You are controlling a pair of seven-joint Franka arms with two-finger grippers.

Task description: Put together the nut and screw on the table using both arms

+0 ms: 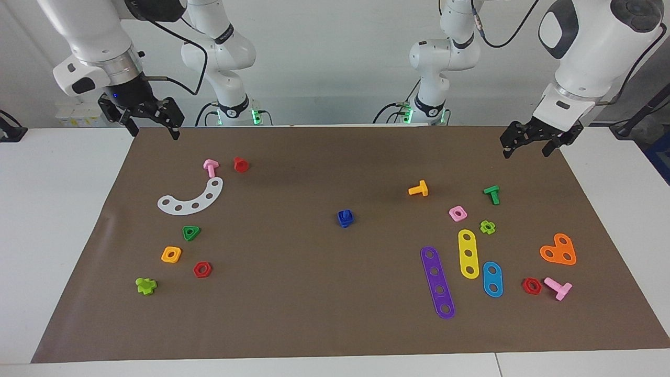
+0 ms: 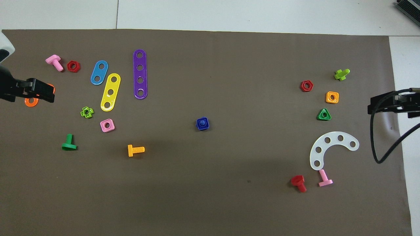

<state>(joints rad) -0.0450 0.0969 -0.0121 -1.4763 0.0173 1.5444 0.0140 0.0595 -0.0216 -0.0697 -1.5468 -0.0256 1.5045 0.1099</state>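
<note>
The nut [image 1: 345, 219] lies mid-surface [image 1: 314, 293] with the screw [image 1: 345, 214] seated in it. Loose bolts, nuts and perforated strips lie in two groups, one toward each arm's end of the surface, both well apart from the nut.

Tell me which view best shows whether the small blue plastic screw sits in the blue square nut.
The facing view: the blue plastic screw rises from the blue square nut. The overhead view shows only its round end centred in the nut.
</note>
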